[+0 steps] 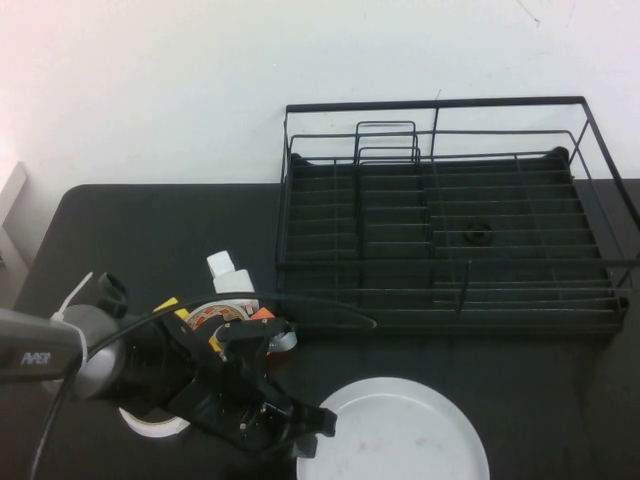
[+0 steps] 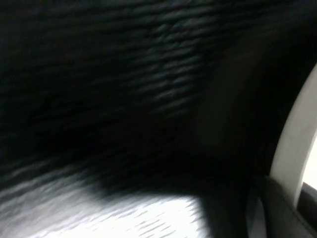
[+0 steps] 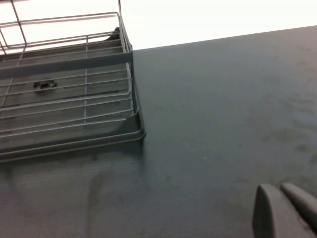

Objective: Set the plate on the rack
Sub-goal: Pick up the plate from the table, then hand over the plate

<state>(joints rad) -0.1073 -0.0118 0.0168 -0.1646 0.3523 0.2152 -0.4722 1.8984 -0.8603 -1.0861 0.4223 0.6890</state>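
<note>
The white plate [image 1: 400,435] lies on the black table at the front, before the rack. My left gripper [image 1: 312,432] reaches in low from the left and sits at the plate's left edge. In the left wrist view the plate's white rim [image 2: 296,148] runs between the two dark fingers [image 2: 277,210], with no gap showing, so the gripper is shut on the rim. The black wire rack [image 1: 450,215] stands empty at the back right. My right gripper [image 3: 283,201] is out of the high view; its fingertips are together over bare table, beside a corner of the rack [image 3: 74,99].
A white bottle [image 1: 228,272], a colourful tape roll [image 1: 215,315] and a white tape ring [image 1: 150,422] crowd the table under and behind my left arm. A thin cable [image 1: 320,305] loops in the air from my left arm.
</note>
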